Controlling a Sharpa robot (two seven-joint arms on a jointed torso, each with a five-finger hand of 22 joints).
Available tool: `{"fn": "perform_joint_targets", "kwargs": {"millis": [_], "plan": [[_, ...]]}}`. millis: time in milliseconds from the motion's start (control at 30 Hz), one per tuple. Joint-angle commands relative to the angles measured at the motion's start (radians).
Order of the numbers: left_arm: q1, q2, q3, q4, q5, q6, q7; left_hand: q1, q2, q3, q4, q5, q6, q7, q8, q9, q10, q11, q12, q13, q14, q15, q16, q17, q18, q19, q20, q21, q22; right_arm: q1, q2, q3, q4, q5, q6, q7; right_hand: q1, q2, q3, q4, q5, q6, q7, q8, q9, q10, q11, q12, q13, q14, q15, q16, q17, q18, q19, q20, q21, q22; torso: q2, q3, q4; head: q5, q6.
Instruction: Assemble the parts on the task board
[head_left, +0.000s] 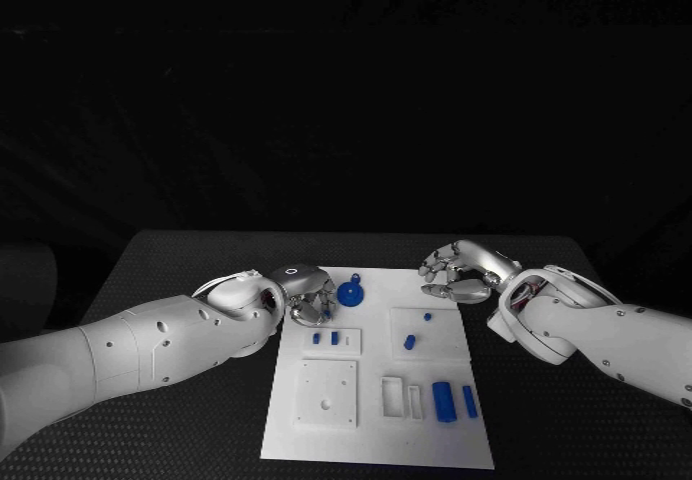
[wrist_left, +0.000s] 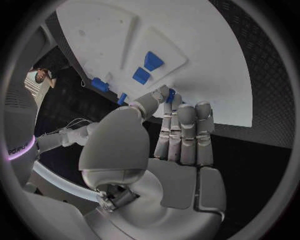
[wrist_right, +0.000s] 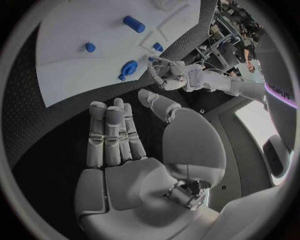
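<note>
The white task board (head_left: 375, 440) lies in the middle of the black table. My left hand (head_left: 304, 296) hovers over the board's far left corner and pinches a small blue part (wrist_left: 170, 95) between thumb and fingertips; that pinched part (wrist_right: 150, 59) also shows in the right wrist view. Just right of the hand lies a round blue part with a tab (head_left: 351, 293). Two small blue blocks (head_left: 326, 338) stand in the board below the hand. My right hand (head_left: 462, 272) hangs off the board's far right corner, fingers apart and holding nothing.
Two small blue pegs (head_left: 427, 317) (head_left: 410, 342) sit in a raised square at the board's right. Two long blue bars (head_left: 444, 401) (head_left: 470, 400) lie near the front right, beside a white slotted frame (head_left: 402, 395). A white square plate (head_left: 329, 392) lies front left.
</note>
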Motion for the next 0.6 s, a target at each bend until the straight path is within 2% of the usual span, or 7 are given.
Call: {"fn": "perform_joint_targets", "kwargs": {"millis": [33, 600], "plan": [[-0.001, 0.003, 0.000, -0.001, 0.007, 0.009, 0.002, 0.003, 0.012, 0.006, 0.000, 0.003, 0.009, -0.001, 0.001, 0.001, 0.021, 0.004, 0.004, 0.008, 0.003, -0.005, 0.005, -0.001, 0.016, 0.000, -0.036, 0.005, 0.015, 0.000, 0.001, 0.001, 0.002, 0.001, 0.004, 0.010, 0.002, 0.010, -0.004, 0.000, 0.006, -0.006, 0.001, 0.005, -0.001, 0.007, 0.000, -0.003, -0.001, -0.009, -0.002, 0.002, -0.001, 0.024, -0.001, -0.009, -0.004, 0.014, 0.000, -0.0003, -0.0004, 0.000, 0.000], [-0.003, 0.005, 0.000, 0.003, 0.009, 0.012, 0.005, 0.003, 0.013, 0.007, 0.000, 0.003, 0.009, -0.001, 0.000, 0.000, 0.021, 0.004, 0.004, 0.007, 0.003, -0.005, 0.005, -0.002, 0.016, 0.000, -0.036, 0.004, 0.015, 0.000, 0.000, 0.001, 0.002, 0.001, 0.005, 0.010, 0.002, 0.010, -0.004, 0.000, 0.006, -0.006, 0.001, 0.005, -0.001, 0.007, 0.000, -0.003, -0.001, -0.008, -0.002, 0.002, -0.001, 0.024, -0.001, -0.009, -0.004, 0.014, 0.000, -0.0003, 0.0004, -0.001, 0.000]]}}
